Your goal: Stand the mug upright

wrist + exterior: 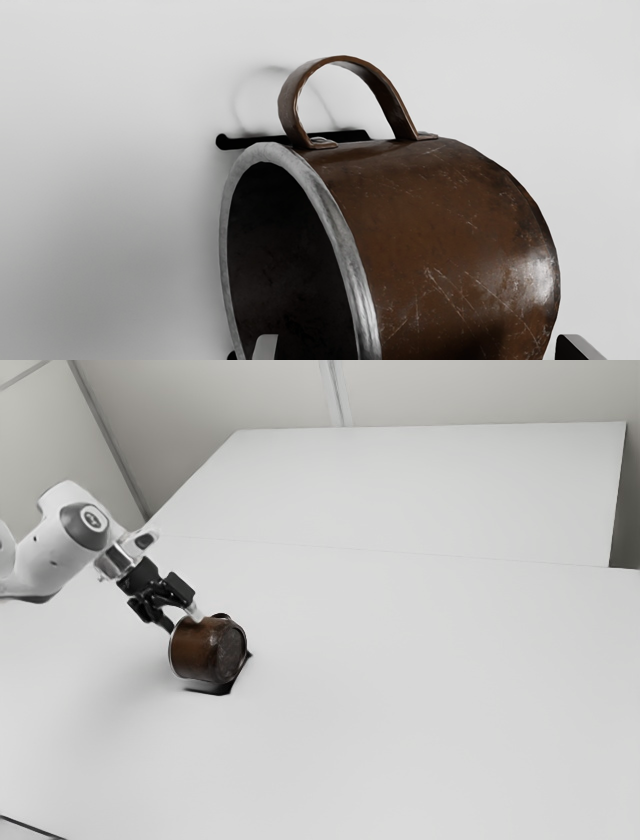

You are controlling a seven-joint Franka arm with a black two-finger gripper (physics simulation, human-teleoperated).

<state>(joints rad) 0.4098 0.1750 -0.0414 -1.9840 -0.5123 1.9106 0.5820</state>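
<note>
The mug [205, 650] lies on its side at the tips of the pincer [182, 621], which is wide open around it and clamped on nothing (one tip by the mouth, one beyond the base). Righting it, base down, remains.

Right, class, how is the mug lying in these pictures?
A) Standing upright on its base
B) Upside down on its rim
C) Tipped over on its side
C: the mug has its open mouth facing sideways, and its base faces the exterior view's right.
</note>
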